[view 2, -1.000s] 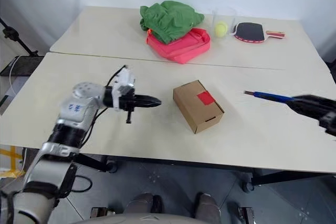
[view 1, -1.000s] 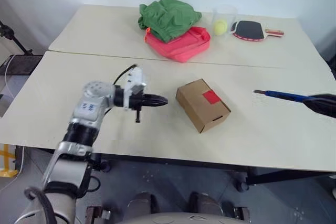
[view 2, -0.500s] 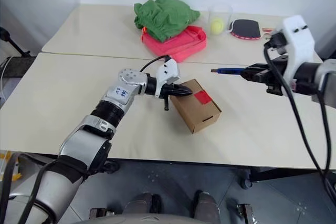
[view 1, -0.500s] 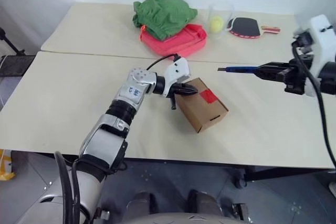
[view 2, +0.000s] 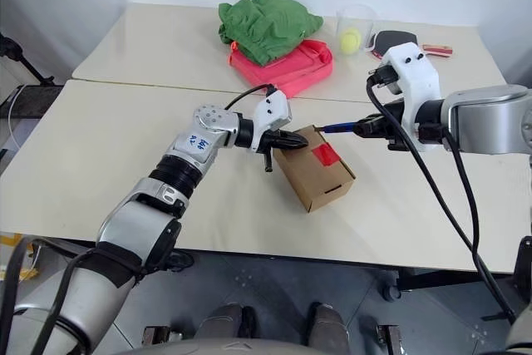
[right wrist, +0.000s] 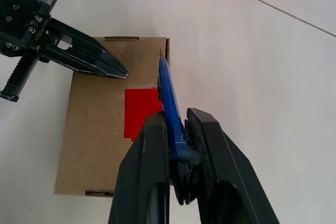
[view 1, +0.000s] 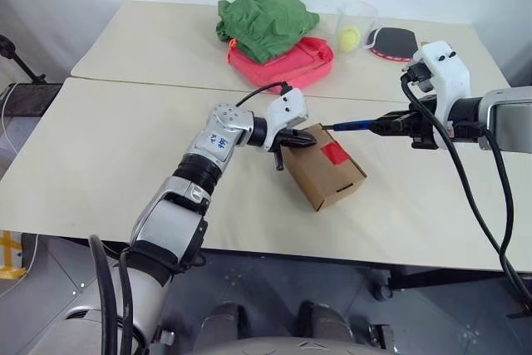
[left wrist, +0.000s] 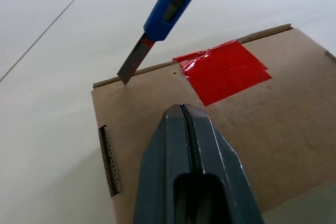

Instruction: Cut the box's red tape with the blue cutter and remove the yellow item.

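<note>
Brown box [view 1: 324,168] closed, red tape [view 1: 334,153] intact; blue cutter [view 1: 356,125] blade at its edge

On the far part of the surface [view 1: 125,47] we see a crumpled green cloth [view 1: 266,16] lying on top of a pink-red bag [view 1: 287,62]. To the right of them stands a clear cup [view 1: 356,29] with a yellow-green ball [view 1: 348,37] inside. Just right of the cup lies a black paddle [view 1: 397,42].

1 box [view 1: 322,165], 1 cutter [view 1: 353,125], 1 cup [view 1: 355,29], 1 paddle [view 1: 397,42]
</note>
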{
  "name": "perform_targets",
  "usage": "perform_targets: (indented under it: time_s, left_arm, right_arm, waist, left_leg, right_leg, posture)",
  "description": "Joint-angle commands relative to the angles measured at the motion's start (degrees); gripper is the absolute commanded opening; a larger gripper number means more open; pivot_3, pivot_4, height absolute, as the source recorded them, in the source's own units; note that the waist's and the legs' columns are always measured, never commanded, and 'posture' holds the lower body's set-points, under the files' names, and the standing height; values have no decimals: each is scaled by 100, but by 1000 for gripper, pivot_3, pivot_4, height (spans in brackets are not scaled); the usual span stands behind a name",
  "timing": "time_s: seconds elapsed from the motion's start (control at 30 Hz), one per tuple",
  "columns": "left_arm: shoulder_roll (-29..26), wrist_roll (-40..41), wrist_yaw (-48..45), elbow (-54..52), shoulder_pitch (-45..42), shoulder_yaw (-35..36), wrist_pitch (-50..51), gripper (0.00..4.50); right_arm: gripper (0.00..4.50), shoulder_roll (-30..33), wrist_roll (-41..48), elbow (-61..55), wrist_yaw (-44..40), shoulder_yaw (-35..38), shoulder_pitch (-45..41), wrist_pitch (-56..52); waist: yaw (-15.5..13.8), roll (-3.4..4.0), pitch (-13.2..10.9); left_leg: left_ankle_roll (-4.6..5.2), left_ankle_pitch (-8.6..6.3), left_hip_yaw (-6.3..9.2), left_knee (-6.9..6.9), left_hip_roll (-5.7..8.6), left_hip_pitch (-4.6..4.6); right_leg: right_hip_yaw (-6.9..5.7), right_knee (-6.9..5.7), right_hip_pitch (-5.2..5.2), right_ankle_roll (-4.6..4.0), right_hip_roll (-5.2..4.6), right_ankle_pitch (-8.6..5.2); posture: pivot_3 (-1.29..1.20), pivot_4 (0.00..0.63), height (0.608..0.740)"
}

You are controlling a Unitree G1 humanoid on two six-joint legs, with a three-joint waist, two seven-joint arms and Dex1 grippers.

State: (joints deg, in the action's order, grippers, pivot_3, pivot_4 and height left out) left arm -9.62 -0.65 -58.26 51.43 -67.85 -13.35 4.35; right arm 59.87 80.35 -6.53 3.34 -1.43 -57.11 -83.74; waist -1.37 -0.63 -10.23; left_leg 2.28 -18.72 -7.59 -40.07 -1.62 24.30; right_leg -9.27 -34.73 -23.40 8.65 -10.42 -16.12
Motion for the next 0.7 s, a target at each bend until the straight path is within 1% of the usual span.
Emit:
perform_targets:
  time_s: [0.03,0.43,0.7]
  left_arm:
    - [2,-74,-125,-207,143,-82,162,0]
    - [-22,-99,-206,-577,330,-139,503,0]
    - [-54,-110,-184,-654,363,-134,569,0]
  right_arm:
    - [251,-75,-163,-93,-72,366,-108,-112]
    - [251,-379,-893,-181,-402,723,-69,-315]
    - [251,-729,-1251,-314,-696,860,66,-495]
  waist:
    - [1,0,0]
    - [6,2,1]
    - [6,3,2]
  left_leg:
    - [0,0,0,0,0,0]
    - [-1,0,-2,0,0,-3]
    - [-1,1,-2,0,0,-5]
  right_leg:
    - [1,-1,-1,0,0,0]
    - [2,-8,-2,0,0,0]
    - [3,-13,-2,0,0,0]
  posture:
    - [0,150,740]
    - [0,150,740]
    - [0,150,740]
